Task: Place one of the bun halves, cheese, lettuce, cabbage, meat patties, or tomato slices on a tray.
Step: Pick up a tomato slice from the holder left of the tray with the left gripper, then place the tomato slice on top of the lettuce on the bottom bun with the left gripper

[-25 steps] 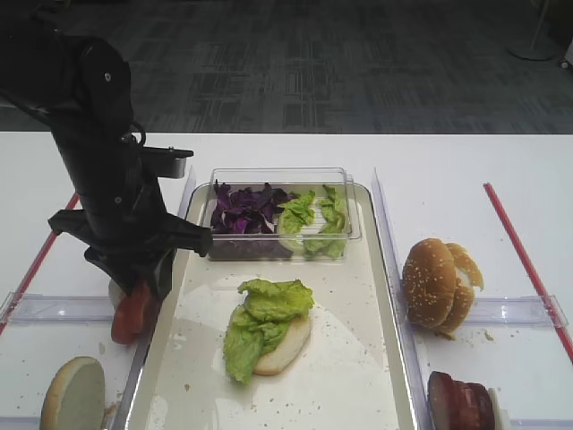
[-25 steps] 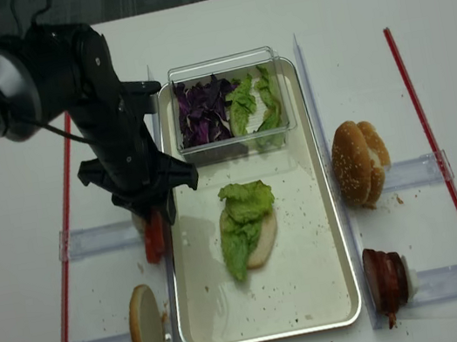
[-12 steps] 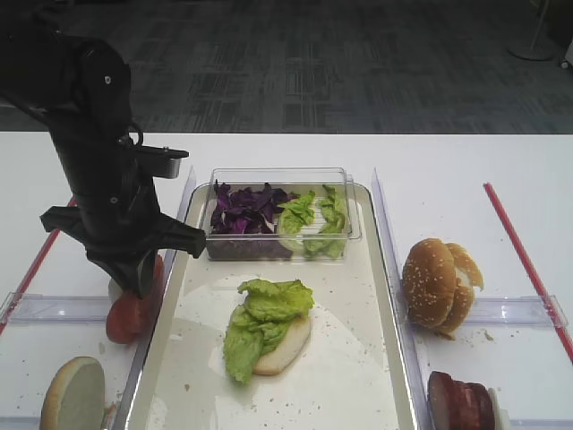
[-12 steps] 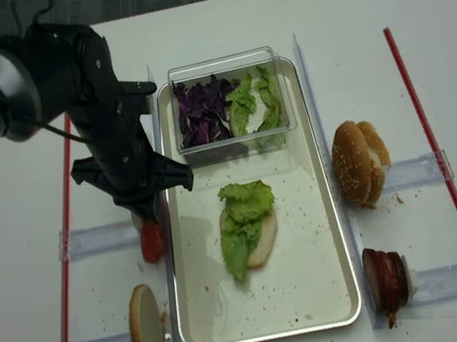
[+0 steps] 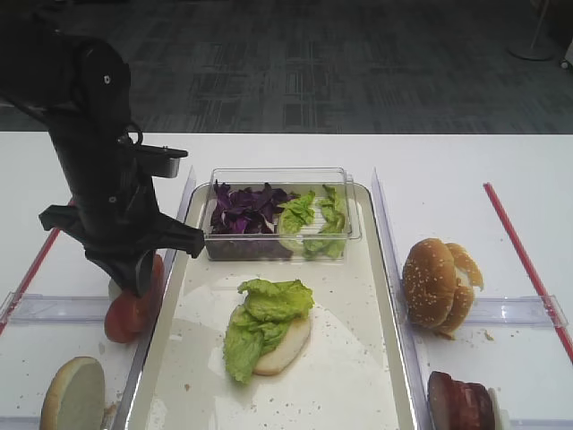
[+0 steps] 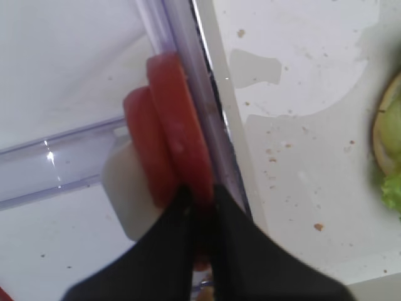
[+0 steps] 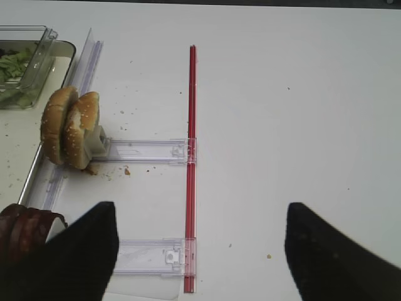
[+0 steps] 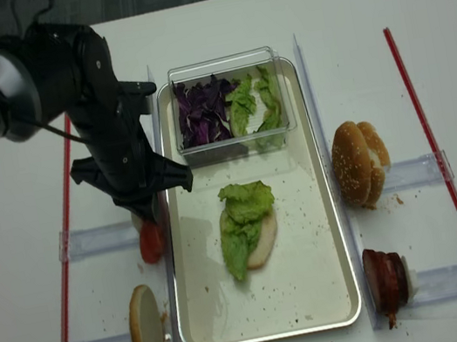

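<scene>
The left gripper [image 6: 199, 207] is clamped on the rim of one of the tomato slices [image 6: 178, 141], standing on edge just outside the tray [image 5: 385, 296]; thin, wet and soft, it likely tears if squeezed harder.

You have a white table [image 5: 448, 161]. Beyond its far edge: dark grey patterned carpet floor [image 5: 313, 72]. At the carpet's far right: a pale stand base [image 5: 535, 45].
</scene>
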{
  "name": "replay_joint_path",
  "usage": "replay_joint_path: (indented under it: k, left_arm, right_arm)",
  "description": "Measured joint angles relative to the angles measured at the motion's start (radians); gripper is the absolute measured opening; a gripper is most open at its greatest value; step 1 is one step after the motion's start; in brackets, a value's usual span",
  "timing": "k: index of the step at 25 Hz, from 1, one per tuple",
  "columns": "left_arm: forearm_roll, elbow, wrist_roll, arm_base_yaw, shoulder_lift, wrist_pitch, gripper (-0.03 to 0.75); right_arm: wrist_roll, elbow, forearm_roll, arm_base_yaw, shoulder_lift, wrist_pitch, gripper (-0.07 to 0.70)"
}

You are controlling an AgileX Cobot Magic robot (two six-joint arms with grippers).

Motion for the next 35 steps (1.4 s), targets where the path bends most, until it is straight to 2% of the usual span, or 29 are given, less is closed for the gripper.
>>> replay_joint_path:
  k: [6, 13, 21, 29, 32, 35]
  left_arm:
    - [0.006, -0.025, 0.000, 0.000, -0.025, 0.036, 0.015]
    - [0.006, -0.104, 0.000, 0.000, -0.038, 0.124, 0.013]
    - [0.006, -0.214, 0.024, 0.000, -0.038, 0.133, 0.013]
    - [-0.004, -0.223, 0.094, 0.000, -0.038, 0.136, 0.013]
    - [-0.066, -0.223, 0.152, 0.000, -0.038, 0.136, 0.013]
    - [-0.185, -0.223, 0.229, 0.000, -0.038, 0.136, 0.013]
  right_arm:
    - [0.000, 0.000, 0.000, 0.000, 0.000, 0.000, 0.571]
    - [0.000, 0.000, 0.000, 0.000, 0.000, 0.000, 0.571]
    - [0.000, 0.000, 0.000, 0.000, 0.000, 0.000, 0.571]
    - [0.000, 0.000, 0.000, 0.000, 0.000, 0.000, 0.571]
    - [0.000, 0.000, 0.000, 0.000, 0.000, 0.000, 0.571]
    - [0.000, 0.000, 0.000, 0.000, 0.000, 0.000, 0.571]
